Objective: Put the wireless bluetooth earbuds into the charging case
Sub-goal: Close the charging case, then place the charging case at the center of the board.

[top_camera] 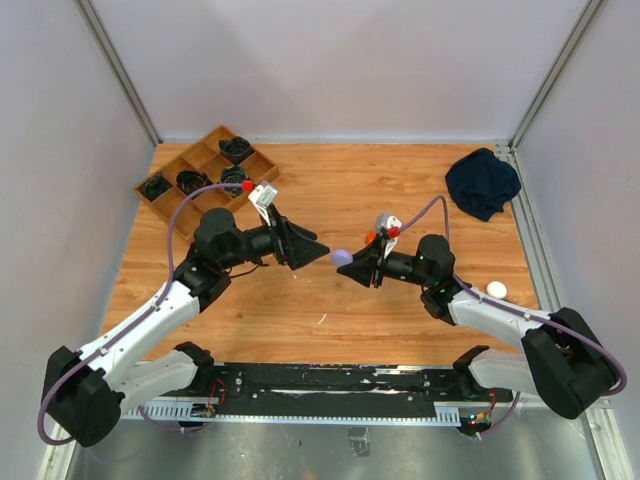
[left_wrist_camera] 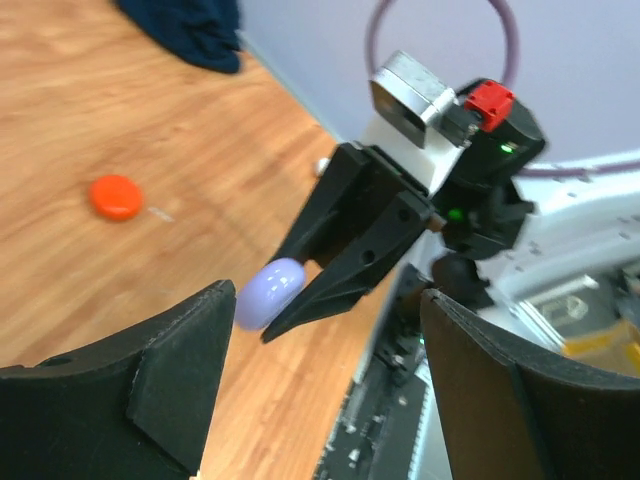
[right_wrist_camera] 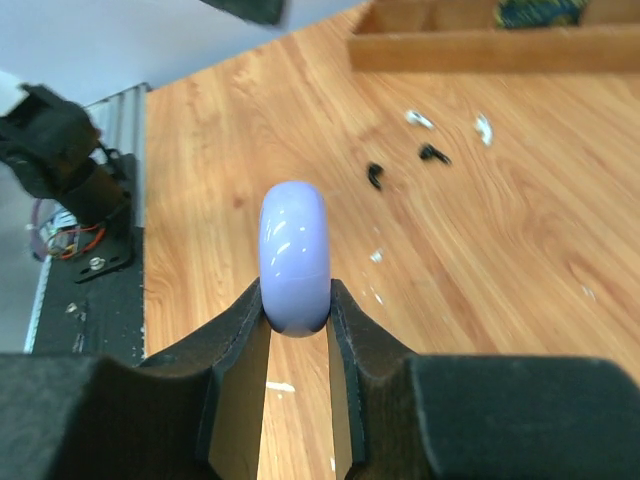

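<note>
Right claw point(right_wrist_camera: 297, 318): clamped on lavender case point(right_wrist_camera: 294, 250), edge-on, held above desk point(top_camera: 400, 190) | Left claw point(top_camera: 313, 251): fingers apart, gripping nothing, facing that case, near it | Earbuds point(right_wrist_camera: 432, 154): 2 dark and 2 white bits loose on desk, near wooden tray point(right_wrist_camera: 480, 48) | Orange case point(left_wrist_camera: 115, 197): flat on desk

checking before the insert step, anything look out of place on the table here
Yes: four earbuds lie scattered loose on the table near the wooden tray, two white, two dark. The right gripper holds the lavender case edge-on, off the table.
</note>
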You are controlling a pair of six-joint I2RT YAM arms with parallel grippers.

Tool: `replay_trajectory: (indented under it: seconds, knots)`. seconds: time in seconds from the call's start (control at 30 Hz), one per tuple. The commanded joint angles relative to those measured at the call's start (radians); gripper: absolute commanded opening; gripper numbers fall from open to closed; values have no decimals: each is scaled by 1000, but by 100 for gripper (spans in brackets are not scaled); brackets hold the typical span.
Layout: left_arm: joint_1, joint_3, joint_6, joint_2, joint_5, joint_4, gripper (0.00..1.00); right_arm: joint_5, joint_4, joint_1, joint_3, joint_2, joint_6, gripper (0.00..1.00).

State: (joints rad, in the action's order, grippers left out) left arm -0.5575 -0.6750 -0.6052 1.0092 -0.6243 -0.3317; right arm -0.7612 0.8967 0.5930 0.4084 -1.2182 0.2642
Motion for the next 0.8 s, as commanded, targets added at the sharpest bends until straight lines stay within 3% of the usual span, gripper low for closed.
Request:
replay_trajectory:
  seconds: [0.0, 0.2, 0.33, 0.77]
  knots:
    - [9, -96, 176, -67, 279, 334, 81, 116, -310, -48, 62, 52, -44, 16]
    - [8, -191, 300, -105, 540, 610, 85, 226, -581, -139, 128, 37, -34, 16]
    - [8, -227, 369, -130, 646, 696, 88, 267, -705, -233, 179, -13, -6, 16]
    - [10, -91, 477, -208, 865, 589, 98, 275, -987, -431, 447, -334, 10, 18]
